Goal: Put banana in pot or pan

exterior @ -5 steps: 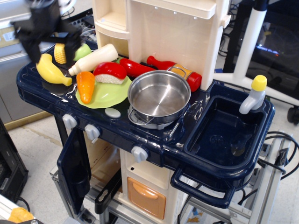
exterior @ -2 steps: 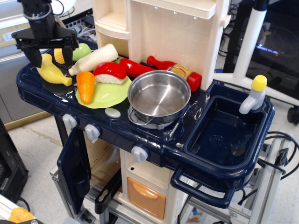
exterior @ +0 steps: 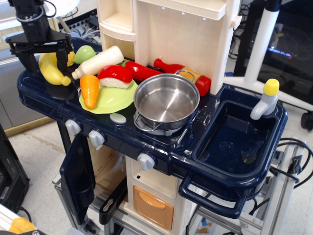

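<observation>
Upper left: claw (exterior: 43,58) spread wide, straddling the banana (exterior: 51,69), lined up to grip; pot (exterior: 166,101) waits centre frame.

No readable text, label, brand or number is showing anywhere on the dark blue plastic worktop (exterior: 146,139) or its toys.

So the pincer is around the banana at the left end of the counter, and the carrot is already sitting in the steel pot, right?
Not quite. The carrot lies on the green plate; the pot is empty, as the observation.image view shows. The rest holds: the pincer straddles the banana at the counter's left end.
</observation>
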Available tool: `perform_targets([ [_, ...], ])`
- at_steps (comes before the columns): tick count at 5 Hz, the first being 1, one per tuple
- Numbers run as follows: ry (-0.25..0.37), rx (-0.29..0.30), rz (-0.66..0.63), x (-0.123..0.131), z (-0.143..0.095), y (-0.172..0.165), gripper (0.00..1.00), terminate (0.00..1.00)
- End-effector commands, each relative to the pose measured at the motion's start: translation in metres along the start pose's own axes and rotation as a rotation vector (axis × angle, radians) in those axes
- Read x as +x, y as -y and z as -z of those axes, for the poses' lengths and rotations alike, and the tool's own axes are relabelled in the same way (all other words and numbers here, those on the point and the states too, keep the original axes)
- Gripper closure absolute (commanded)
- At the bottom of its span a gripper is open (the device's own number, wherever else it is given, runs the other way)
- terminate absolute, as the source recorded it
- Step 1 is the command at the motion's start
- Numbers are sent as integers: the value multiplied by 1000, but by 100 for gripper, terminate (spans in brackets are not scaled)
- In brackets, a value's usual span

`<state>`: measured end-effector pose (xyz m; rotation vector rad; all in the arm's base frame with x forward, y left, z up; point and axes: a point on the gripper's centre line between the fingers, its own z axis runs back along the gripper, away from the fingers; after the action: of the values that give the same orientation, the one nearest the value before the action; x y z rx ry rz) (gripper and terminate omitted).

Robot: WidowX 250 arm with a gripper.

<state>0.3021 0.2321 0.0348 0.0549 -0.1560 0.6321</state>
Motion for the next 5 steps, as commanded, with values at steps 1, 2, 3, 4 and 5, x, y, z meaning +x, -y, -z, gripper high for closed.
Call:
perform_targets([
  [1,39,-31,4,9,1,-10,0,0],
  [2,41,-5,-25,4,-7,-7,100,0],
  [3,27,15,-15,2,-15,-9,100,0],
  [4,-15,104,27,-6,-52,-10,100,0],
  [5,-19,207,77,-16,-95,10,100,0],
])
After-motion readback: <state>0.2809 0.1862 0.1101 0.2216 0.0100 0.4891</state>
